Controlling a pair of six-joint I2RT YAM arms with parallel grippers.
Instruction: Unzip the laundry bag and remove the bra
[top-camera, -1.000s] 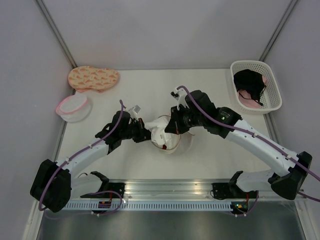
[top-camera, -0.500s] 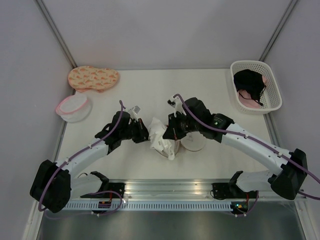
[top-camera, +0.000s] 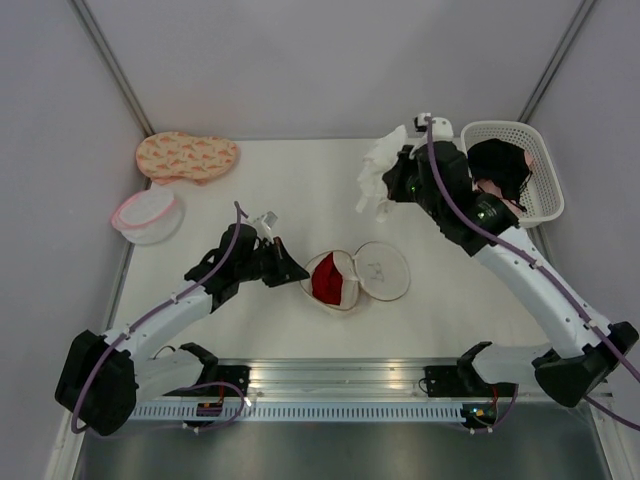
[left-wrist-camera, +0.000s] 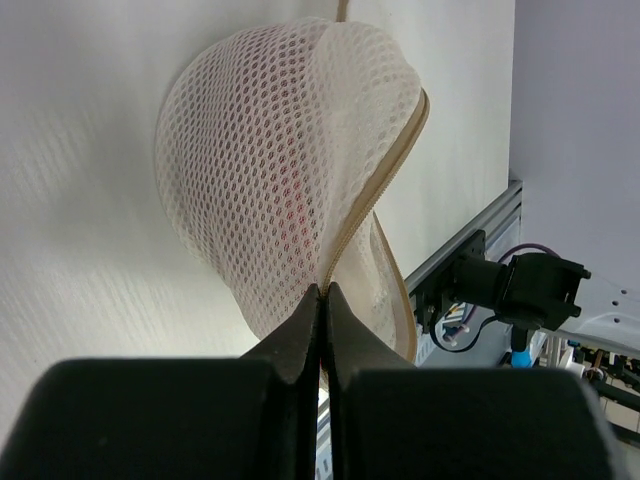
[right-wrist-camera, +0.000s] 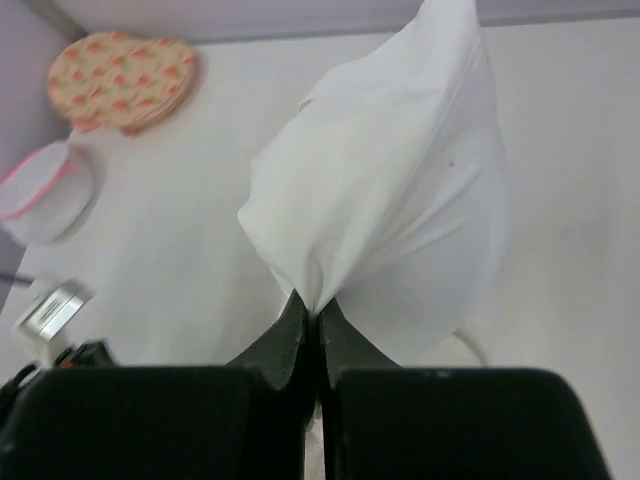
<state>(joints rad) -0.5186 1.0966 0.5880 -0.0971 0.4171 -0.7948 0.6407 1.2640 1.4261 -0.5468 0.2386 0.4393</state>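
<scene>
The laundry bag (top-camera: 383, 270) lies open in two round halves at the table's middle, and red cloth (top-camera: 328, 284) fills its left half. My left gripper (top-camera: 298, 273) is shut on the brown zip rim of that half; the left wrist view shows its tips (left-wrist-camera: 323, 290) pinching the rim under the cream mesh dome (left-wrist-camera: 260, 170). My right gripper (top-camera: 398, 181) is raised at the back, a little right of the middle, shut on the bra (top-camera: 376, 174), whose whitish fabric (right-wrist-camera: 390, 200) hangs bunched from the tips (right-wrist-camera: 318, 305). No red strap shows on the held piece.
A white basket (top-camera: 545, 205) at the far right holds a black garment (top-camera: 497, 165) and a pink garment (top-camera: 490, 206). An orange patterned pouch (top-camera: 187, 156) and a pink-rimmed round bag (top-camera: 148, 215) lie at the far left. A metal rail (top-camera: 330, 375) runs along the near edge.
My right gripper pulled the white fabric up out of the bag and carried it to the back and a little right, still short of the basket. The bag has fallen open flat, showing red cloth. The left grip is unchanged.
</scene>
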